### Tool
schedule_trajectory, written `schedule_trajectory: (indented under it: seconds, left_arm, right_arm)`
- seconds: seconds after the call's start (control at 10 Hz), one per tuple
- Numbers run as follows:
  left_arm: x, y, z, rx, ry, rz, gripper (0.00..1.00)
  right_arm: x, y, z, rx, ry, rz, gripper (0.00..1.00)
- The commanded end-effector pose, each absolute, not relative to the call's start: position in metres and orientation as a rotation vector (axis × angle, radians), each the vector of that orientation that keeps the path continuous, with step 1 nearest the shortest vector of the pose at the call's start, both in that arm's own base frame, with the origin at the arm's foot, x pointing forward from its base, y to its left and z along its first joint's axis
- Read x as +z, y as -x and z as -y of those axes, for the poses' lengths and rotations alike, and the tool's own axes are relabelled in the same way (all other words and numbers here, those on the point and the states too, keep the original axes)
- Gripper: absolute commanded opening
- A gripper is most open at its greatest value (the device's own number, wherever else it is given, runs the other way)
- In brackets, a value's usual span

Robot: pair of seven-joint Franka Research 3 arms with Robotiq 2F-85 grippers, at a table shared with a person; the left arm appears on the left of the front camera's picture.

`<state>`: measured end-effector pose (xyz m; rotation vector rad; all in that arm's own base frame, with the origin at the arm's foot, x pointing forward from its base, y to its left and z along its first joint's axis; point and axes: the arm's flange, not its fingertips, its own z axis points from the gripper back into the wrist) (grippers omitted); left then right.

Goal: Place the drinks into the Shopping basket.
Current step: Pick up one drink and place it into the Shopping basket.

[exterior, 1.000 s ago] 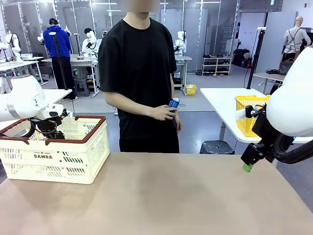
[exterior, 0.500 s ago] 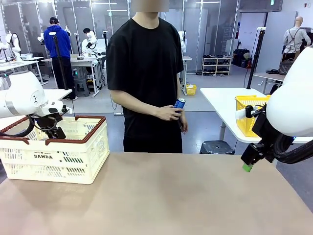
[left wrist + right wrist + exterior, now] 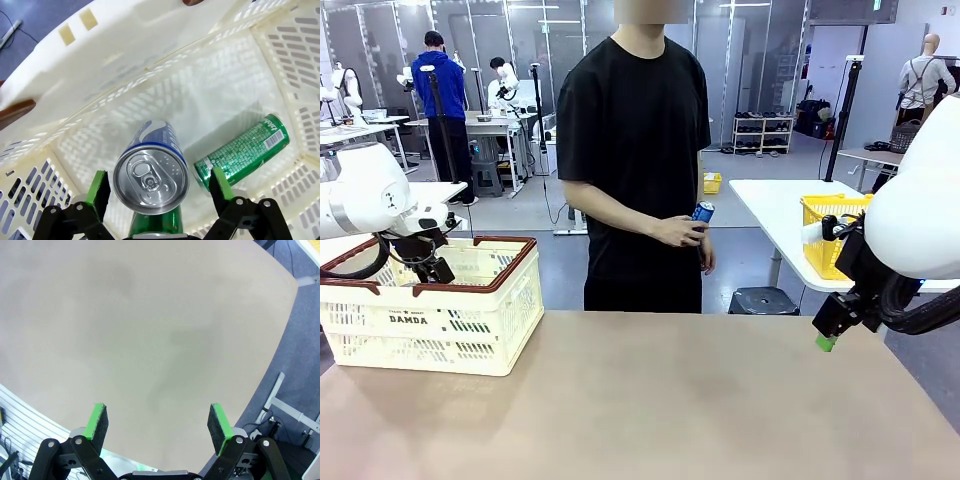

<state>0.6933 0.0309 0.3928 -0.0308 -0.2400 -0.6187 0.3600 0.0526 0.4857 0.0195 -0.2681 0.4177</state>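
Three drinks (image 3: 151,175), screened frontally by the Shopping basket (image 3: 470,300) wall, are sitting beneath the left gripper's (image 3: 159,175) wide, empty fingers, a green can (image 3: 242,152) at three o'clock; the right gripper (image 3: 158,410) is gaping empty.

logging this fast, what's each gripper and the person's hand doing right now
left gripper: open around a blue can, not gripping
right gripper: open, empty
person's hand: holding another blue can

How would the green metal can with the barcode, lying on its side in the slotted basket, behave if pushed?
The green metal can with the barcode lies on its round side, so it would probably roll across the cream-white slotted basket until a wall stops it. Its smooth skin looks slippery and thin, so hard squeezing may dent it.
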Motion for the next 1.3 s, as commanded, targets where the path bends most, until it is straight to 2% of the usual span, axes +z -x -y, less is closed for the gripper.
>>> schedule_trajectory:
  seconds: [0.0,0.7,1.2]
  left_arm:
    - [0.392,-0.694,-0.031,-0.621,0.027,0.239,1.0]
    - [0.393,-0.693,-0.031,-0.619,0.031,0.24,1.0]
    - [0.463,-0.667,-0.031,-0.697,-0.143,0.292,1.0]
  right_arm:
    - [0.485,-0.36,-0.051,0.415,-0.023,0.268,1.0]
    - [0.485,-0.36,-0.051,0.415,-0.023,0.268,1.0]
    - [0.485,-0.36,-0.051,0.415,-0.023,0.268,1.0]
